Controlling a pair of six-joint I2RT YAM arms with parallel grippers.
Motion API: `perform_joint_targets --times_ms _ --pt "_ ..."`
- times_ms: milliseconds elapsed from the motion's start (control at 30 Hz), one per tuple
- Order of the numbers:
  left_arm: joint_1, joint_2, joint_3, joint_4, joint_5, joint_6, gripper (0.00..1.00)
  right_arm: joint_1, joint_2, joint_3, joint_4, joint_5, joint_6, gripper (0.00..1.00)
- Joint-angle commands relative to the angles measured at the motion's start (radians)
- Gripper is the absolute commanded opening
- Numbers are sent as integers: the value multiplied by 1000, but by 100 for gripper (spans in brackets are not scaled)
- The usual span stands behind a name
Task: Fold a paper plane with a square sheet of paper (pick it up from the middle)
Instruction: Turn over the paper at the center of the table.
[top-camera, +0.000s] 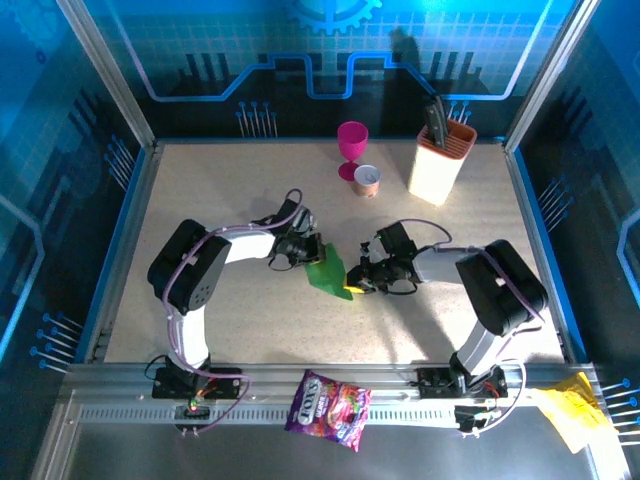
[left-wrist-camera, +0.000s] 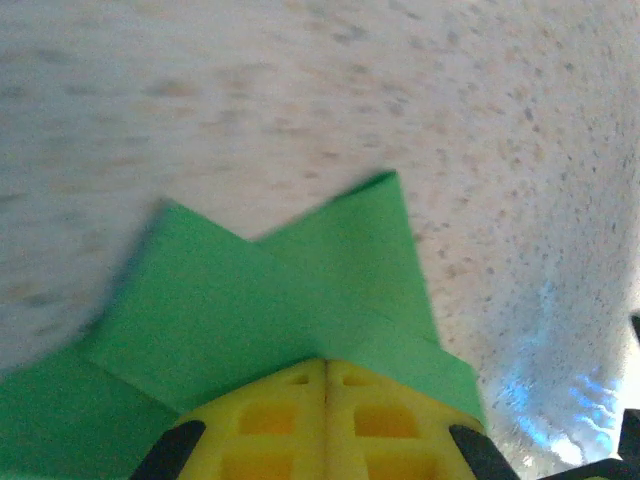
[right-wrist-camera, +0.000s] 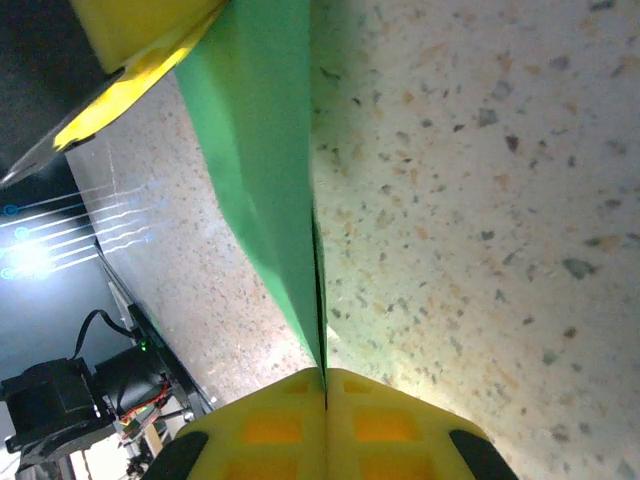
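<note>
The square sheet of paper (top-camera: 326, 272) is bright green and folded into a pointed shape, held between both grippers at mid-table. My left gripper (top-camera: 309, 255) is shut on its upper left edge; in the left wrist view the green paper (left-wrist-camera: 270, 300) with its creased flaps spreads out from my closed yellow fingertips (left-wrist-camera: 285, 400). My right gripper (top-camera: 354, 284) is shut on the lower right tip; the right wrist view looks along the paper (right-wrist-camera: 265, 150) edge-on, running from my closed fingertips (right-wrist-camera: 390, 415) toward the left gripper's yellow finger (right-wrist-camera: 130, 40).
A magenta goblet (top-camera: 351, 147), a small can (top-camera: 367, 181) and a white-and-orange knife block (top-camera: 441, 160) stand at the back. A purple snack bag (top-camera: 328, 397) lies on the front rail. Crumpled yellow paper (top-camera: 568, 405) lies at the front right.
</note>
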Motion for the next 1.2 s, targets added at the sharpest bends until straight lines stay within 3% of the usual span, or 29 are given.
perform_joint_targets --times_ms 0,200,467,667,900,1100,1133,1167 --pt "100 -108 -65 118 26 -196 0 -31 -120 37 -131 22 -24 0" --pt "212 -212 -106 203 49 -325 8 -51 -266 241 -597 250 -176 0" --pt "219 -224 -145 248 93 -357 9 30 -268 579 -1159 882 -316 0" --pt "230 -251 -177 232 106 -347 9 120 -162 635 -1377 1245 -266 0" --pt "248 -351 -219 146 68 -333 8 289 46 632 -1474 1400 -122 0" --pt "252 -472 -273 86 27 -350 6 460 266 672 -1369 1277 -104 0" --pt "253 -494 -278 72 20 -350 6 482 303 697 -1344 1238 -114 7" --pt "255 -509 -282 60 16 -347 6 499 328 723 -1325 1205 -124 21"
